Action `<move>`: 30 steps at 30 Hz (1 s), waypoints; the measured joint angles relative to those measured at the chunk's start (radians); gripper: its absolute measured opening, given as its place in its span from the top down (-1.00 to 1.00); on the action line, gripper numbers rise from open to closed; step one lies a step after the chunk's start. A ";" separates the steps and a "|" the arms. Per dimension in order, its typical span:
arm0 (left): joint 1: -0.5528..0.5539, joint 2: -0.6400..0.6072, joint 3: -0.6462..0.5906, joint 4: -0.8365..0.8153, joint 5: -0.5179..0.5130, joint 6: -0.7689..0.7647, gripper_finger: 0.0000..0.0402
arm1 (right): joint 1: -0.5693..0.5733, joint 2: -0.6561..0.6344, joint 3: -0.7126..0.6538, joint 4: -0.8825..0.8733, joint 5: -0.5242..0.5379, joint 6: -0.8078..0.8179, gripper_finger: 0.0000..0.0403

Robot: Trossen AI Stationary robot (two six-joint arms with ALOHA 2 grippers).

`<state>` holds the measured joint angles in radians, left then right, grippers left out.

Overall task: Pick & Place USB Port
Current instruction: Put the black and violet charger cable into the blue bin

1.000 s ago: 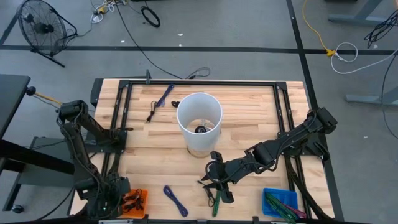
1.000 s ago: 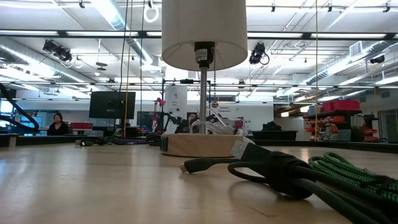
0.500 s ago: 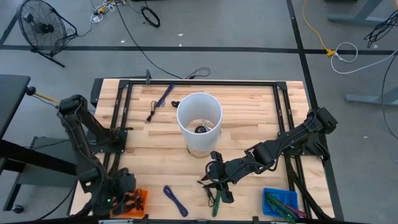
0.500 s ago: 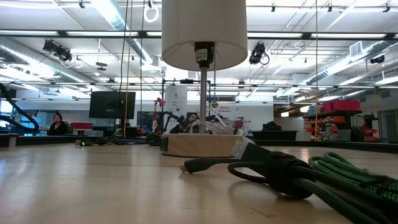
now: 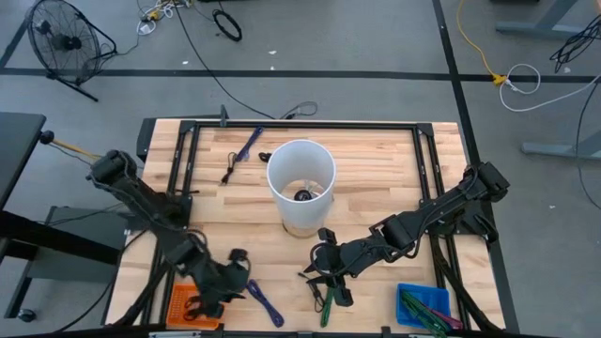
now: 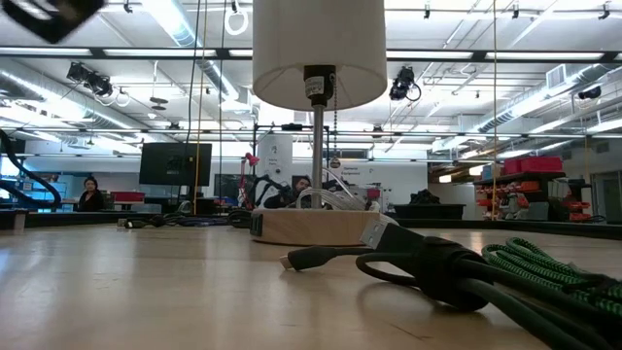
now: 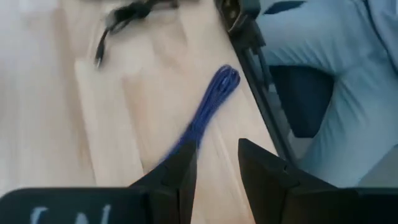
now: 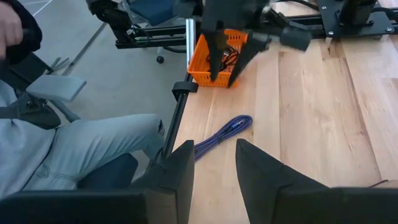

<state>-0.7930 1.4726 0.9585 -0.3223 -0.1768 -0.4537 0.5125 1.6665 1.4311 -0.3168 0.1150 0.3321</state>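
Currently we reach: left gripper (image 5: pixel 237 279), fingers parted, empty, beside purple cable (image 5: pixel 265 302); next, descend and grasp it.

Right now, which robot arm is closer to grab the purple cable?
Left. The left gripper hangs open right beside the purple cable, while the right gripper sits over the green cable.

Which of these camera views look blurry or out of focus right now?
Left wrist view: motion-smeared, the purple cable streaked. Low view: the near black cable is soft, and a dark blur sits in the upper left corner. High view and right wrist view: mostly sharp, though the left pincer smears slightly.
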 joint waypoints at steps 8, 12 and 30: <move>0.047 0.156 0.000 0.105 0.075 0.236 0.39 | 0.000 0.000 0.000 0.000 0.000 0.000 0.43; 0.066 0.218 0.000 0.117 0.074 0.241 0.39 | 0.000 0.000 0.000 0.000 0.000 0.000 0.43; 0.083 0.296 0.000 0.138 0.086 0.203 0.39 | 0.000 0.000 0.000 0.000 0.000 -0.004 0.43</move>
<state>-0.7097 1.7691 0.9585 -0.1845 -0.0910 -0.2508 0.5125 1.6665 1.4311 -0.3164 0.1150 0.3283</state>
